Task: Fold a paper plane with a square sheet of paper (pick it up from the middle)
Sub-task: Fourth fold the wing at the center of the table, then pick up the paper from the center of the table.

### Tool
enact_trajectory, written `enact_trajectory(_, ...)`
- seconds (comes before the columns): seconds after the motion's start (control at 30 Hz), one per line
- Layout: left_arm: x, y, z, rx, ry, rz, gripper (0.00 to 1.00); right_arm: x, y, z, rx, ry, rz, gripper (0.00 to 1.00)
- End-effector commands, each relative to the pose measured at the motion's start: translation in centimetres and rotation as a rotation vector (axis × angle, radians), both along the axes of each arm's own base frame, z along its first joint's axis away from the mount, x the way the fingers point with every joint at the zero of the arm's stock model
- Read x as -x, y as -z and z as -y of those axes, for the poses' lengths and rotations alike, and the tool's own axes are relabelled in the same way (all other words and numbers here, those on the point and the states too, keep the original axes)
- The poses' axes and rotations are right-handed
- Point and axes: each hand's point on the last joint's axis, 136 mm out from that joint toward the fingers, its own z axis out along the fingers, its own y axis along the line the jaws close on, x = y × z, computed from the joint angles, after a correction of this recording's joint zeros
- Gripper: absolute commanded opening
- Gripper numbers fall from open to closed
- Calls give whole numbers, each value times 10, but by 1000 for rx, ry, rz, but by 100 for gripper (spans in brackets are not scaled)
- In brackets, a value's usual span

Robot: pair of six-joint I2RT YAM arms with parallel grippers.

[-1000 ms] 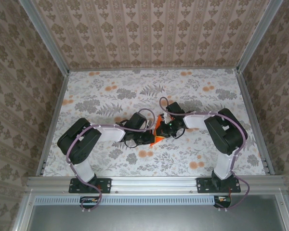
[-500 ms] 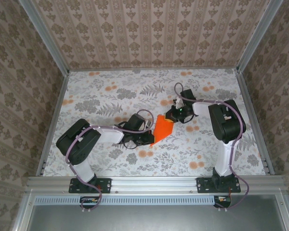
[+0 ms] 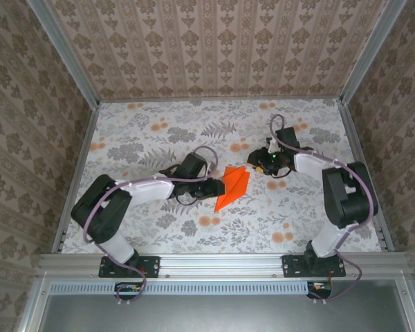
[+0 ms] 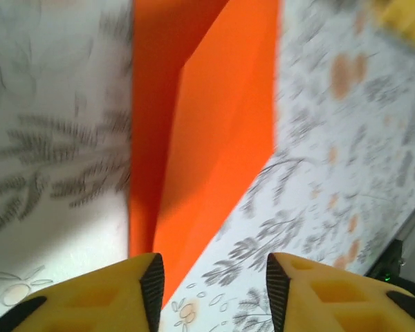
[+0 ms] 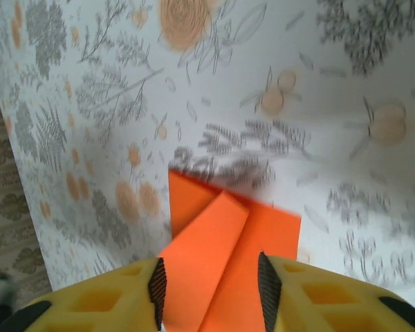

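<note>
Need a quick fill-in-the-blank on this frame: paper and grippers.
1. The folded paper sheet on the flower-printed tablecloth is vivid ___.
2. It lies ___ the left gripper and the right gripper.
3. Both grippers' jaws stand ___, holding nothing.
Missing: orange; between; open.

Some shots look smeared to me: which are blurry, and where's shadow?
Left wrist view: tablecloth motion-blurred, orange paper shaded left of its crease. Right wrist view: milder blur, shadow beyond the paper's far edge. Top view: sharp, evenly lit.
</note>
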Motion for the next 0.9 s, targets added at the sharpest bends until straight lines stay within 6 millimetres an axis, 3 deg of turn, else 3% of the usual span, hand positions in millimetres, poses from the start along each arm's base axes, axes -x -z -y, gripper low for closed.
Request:
enact_trajectory(0.0, -24, -32, -20, -15, -76, 105, 62, 21, 2, -7, -39, 42, -30, 48)
enact_trajectory(0.13, -38, -36, -52, -62, -156, 154, 81, 37, 8, -25, -57, 31, -41, 51)
enact_trajectory(0.37, -51, -37, -90, -65, -264, 152, 100, 44, 26, -64, -69, -16, -73, 50)
enact_trajectory(0.87, -50, -27, -102, -11, -310, 81, 100, 43, 38, -101, -121, -83, -91, 39)
